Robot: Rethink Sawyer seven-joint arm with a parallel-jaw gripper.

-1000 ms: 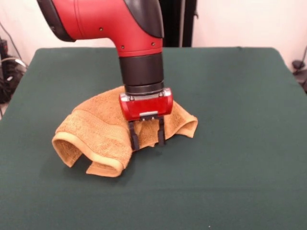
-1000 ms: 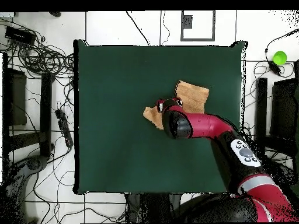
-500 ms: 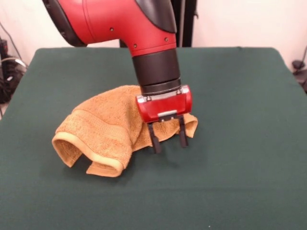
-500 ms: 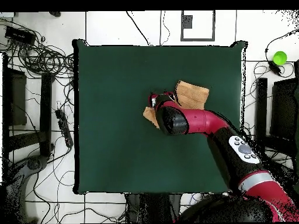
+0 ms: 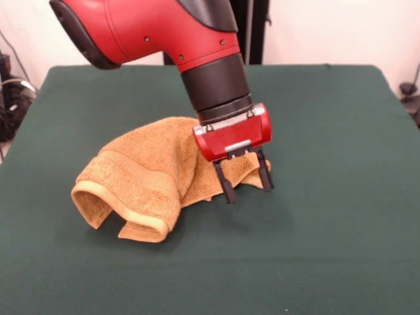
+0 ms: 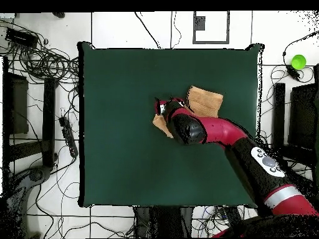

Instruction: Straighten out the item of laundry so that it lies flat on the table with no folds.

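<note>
Now shifted along the towel to its corner, gripper open, empty; grasp not yet made.

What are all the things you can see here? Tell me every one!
Towel: one, orange-tan, crumpled in a humped heap near the middle of the table, one hemmed edge curled up at the front.
Table: one, dark green top, fills most of the front view.
Ball: one, bright green, on the floor beyond a table corner in the overhead view.
Cables: many, black, tangled on the floor beside the table.
Floor: white tiles with dark lines, around the table.
Robot arm: one, red and black, reaching down over the towel.
Gripper: one, red body with black fingers, open, at the towel's corner, holding nothing.
</note>
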